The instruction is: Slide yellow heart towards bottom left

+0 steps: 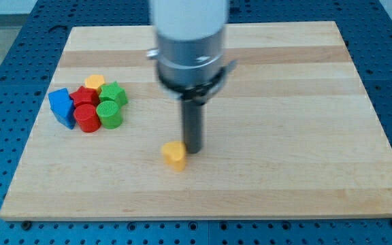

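The yellow heart [175,155] lies on the wooden board [284,170], a little left of centre and toward the view's bottom. My tip [192,150] stands right beside it, at its upper right, touching or nearly touching it. The rod rises from there to the large grey arm end at the view's top.
A cluster of blocks sits at the view's left: a blue block [62,107], a red block [84,96], a red cylinder [87,118], a green cylinder [109,113], a green block [113,93] and a yellow block [94,83]. The board's bottom edge lies below the heart.
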`<state>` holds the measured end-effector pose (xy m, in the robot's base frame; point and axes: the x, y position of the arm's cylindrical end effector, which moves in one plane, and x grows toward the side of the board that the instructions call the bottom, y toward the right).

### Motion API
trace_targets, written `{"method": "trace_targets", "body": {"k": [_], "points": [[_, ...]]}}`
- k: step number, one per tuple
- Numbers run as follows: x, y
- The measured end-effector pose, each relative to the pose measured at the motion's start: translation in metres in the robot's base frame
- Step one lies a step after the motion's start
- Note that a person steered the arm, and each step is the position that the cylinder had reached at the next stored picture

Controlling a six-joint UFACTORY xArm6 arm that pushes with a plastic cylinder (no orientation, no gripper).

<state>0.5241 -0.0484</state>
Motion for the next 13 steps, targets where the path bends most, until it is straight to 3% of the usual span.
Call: {"method": "trace_targets", "body": {"k": [1, 2, 3, 4, 5, 6, 7, 9, 13], "points": [[0.019, -0.069], [0.025, -0.075], [0.025, -0.032], [0.052, 0.005], [0.086, -0.019], [0.087, -0.067], [0.095, -0.068], [0.089, -0.009], [0.062, -0.026]]}}
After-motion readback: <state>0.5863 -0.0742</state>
